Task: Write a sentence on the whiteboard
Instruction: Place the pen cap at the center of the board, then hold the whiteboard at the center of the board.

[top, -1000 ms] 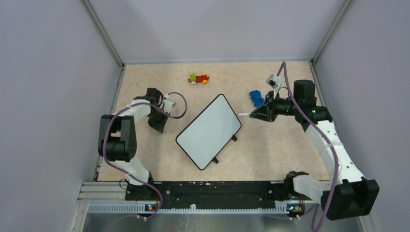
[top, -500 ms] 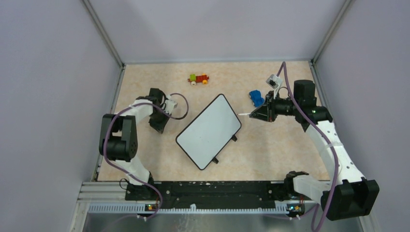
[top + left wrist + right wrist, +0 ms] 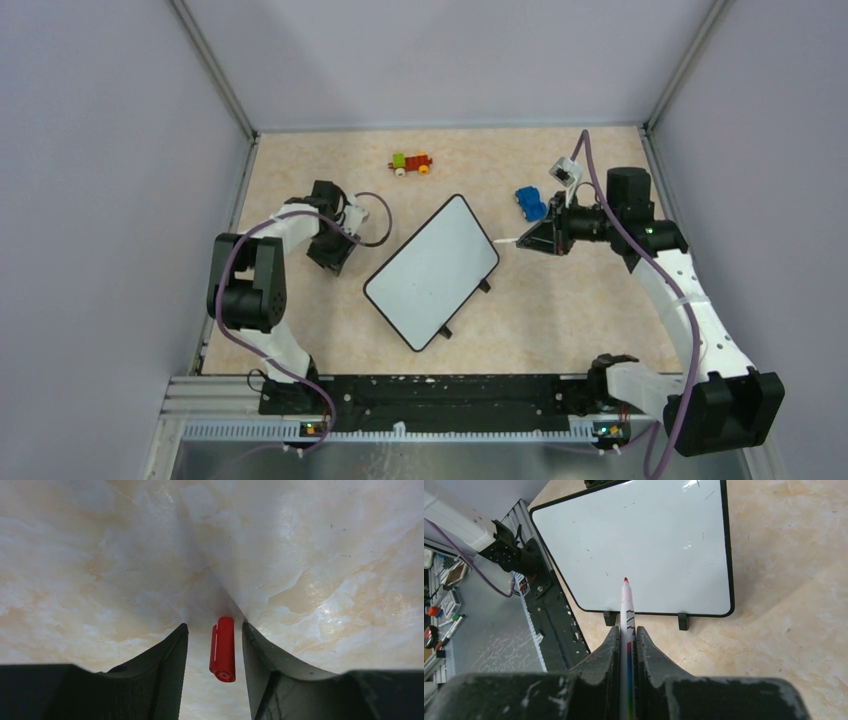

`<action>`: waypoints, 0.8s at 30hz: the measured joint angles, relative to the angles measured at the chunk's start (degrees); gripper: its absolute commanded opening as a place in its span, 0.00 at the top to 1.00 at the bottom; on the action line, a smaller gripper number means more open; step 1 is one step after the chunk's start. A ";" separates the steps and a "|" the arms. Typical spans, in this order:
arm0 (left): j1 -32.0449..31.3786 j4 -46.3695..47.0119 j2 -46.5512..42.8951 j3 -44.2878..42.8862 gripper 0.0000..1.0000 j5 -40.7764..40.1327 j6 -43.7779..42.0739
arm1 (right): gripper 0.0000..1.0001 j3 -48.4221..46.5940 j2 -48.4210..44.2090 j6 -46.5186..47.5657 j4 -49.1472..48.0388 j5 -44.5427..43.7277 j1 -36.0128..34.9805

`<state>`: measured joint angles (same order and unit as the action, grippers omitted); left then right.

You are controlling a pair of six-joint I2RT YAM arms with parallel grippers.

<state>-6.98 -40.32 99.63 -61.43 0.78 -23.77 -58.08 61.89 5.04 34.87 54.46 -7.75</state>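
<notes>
Overall light: bright, even and diffuse, falling from overhead; the top view shows the surface [image 3: 300, 170] evenly lit.
Shadows: soft-edged. In the left wrist view a dim patch spreads over the surface from the left end effector [image 3: 215, 625] toward 12 o'clock.
Glare: white streaks on the whiteboard [image 3: 639, 545] at 12 o'clock in the right wrist view. Glossy sheen on the surface at 3 o'clock in the left wrist view.
Focus: whiteboard and red cap [image 3: 223, 647] crisp. The right end effector [image 3: 628, 629] and the near shaft of the marker [image 3: 627, 605] blur toward 6 o'clock.
Distortion: whiteboard's side edges converge strongly in the right wrist view, a wide-angle look.
</notes>
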 measured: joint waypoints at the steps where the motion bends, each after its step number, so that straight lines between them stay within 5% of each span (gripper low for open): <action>1: -0.02 0.00 0.00 -0.07 0.45 0.22 0.00 | 1.00 -0.02 0.00 0.17 0.35 0.00 0.00; 16: -0.61 -5.03 -0.11 -3.65 0.07 10.82 0.96 | 1.00 -3.63 1.03 2.27 3.58 0.00 -0.72; 24: 1.66 -10.60 -2.45 -14.08 0.01 14.47 1.66 | 1.00 -8.37 3.02 3.13 5.62 -1.01 -4.09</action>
<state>-5.32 -50.92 97.19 -75.50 15.25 -22.11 -66.46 64.90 8.16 40.49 53.45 -11.84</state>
